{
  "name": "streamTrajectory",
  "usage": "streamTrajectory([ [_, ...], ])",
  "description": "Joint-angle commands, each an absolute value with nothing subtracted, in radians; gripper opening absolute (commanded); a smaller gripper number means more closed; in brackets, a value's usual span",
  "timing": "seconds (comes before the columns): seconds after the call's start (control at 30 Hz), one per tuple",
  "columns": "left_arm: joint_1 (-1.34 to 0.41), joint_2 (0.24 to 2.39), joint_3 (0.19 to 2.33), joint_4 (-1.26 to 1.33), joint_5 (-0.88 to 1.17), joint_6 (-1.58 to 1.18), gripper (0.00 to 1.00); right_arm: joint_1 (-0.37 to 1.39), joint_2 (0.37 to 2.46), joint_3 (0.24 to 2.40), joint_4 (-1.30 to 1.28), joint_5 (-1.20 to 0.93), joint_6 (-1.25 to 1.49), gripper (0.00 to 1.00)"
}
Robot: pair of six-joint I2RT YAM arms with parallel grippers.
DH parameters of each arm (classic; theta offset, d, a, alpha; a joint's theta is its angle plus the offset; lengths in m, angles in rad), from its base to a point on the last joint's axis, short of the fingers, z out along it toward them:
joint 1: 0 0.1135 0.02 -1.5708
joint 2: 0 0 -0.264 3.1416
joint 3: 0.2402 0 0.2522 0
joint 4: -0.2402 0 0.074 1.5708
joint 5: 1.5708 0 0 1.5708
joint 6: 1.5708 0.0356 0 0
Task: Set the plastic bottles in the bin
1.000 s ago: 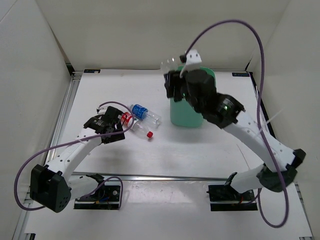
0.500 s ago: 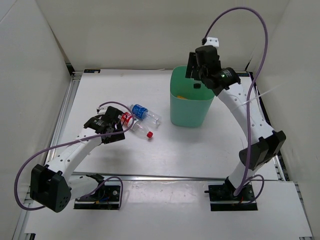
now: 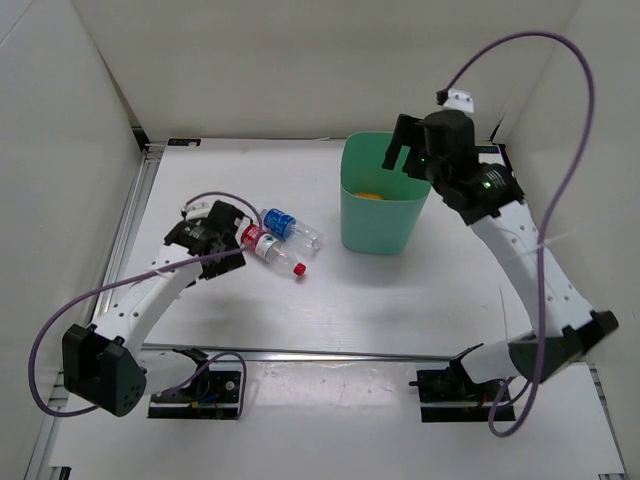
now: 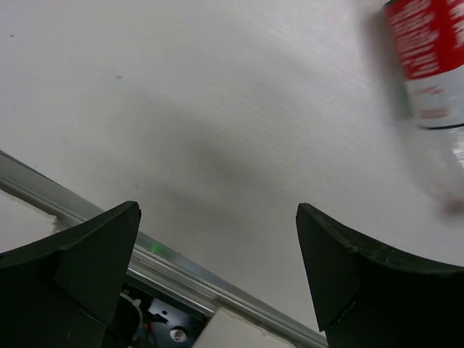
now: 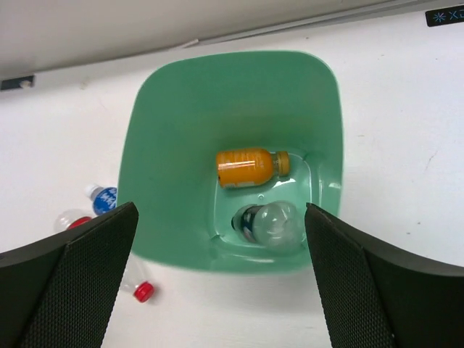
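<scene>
Top external | white table (image 3: 400, 290) | white walls (image 3: 250, 70) | bin (image 3: 380, 225) upright | left jaws apart | right jaws apart

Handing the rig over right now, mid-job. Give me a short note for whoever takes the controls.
Left claw: open, empty, low over the table beside the red-label bottle.
Right claw: open, empty, above the bin.
Done: orange bottle and dark-label bottle lie in the bin.
Left to do: red-label bottle and blue-label bottle, both lying on the table.
</scene>
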State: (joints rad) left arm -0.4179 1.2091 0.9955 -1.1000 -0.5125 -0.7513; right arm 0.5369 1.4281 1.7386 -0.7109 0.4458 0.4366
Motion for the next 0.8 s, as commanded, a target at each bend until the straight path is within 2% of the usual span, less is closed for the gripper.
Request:
streamTrajectory([
  [0.0,-0.362,1.204,1.178,-1.111,-0.493,-0.845,1.0,0.544,1.319,1.659,-0.698,0.434,0.492,0.99],
  [0.07,-0.342,1.213,1.215,-0.987,-0.276,-0.74,1.0,0.545,1.257,1.602,-0.709,0.422,0.514,0.99],
  [0.2,-0.304,1.268,1.273,-0.861,-0.131,-0.83,1.0,0.545,1.201,1.502,-0.709,0.397,0.523,0.99],
  [0.37,-0.255,1.402,1.223,-0.819,0.061,-0.931,1.0,0.535,1.201,1.529,-0.748,0.379,0.488,0.99],
  [0.53,-0.202,1.463,1.129,-0.749,0.129,-0.982,1.0,0.535,1.223,1.571,-0.758,0.336,0.428,0.99],
  [0.77,-0.193,1.561,1.156,-0.719,0.12,-0.982,1.0,0.506,1.213,1.571,-0.758,0.285,0.373,0.99],
])
